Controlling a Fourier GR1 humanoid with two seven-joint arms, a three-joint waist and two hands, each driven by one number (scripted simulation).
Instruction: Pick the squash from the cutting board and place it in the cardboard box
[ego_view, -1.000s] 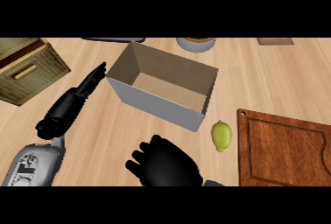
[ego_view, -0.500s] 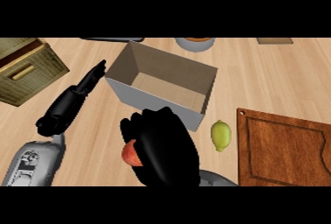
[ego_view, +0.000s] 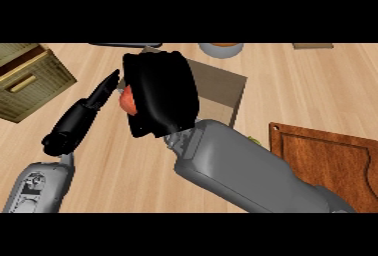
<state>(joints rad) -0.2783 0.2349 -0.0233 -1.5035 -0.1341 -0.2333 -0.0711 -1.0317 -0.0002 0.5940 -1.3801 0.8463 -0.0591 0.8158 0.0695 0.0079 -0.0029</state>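
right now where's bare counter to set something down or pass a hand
Bare counter lies right of the cardboard box, between the bowl and the cutting board; another patch below the crate, beside the left hand. Crowded over the box: right hand holding the squash.

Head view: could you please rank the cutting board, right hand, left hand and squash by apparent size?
1. The cutting board and right hand: alike; hand nearer, board cropped.
2. The left hand.
3. The squash, largely hidden.

No words, numbers or brand marks can be read anywhere. The grey left forearm (ego_view: 35, 186) carries small dark markings, possibly lettering, but too blurred to make out.
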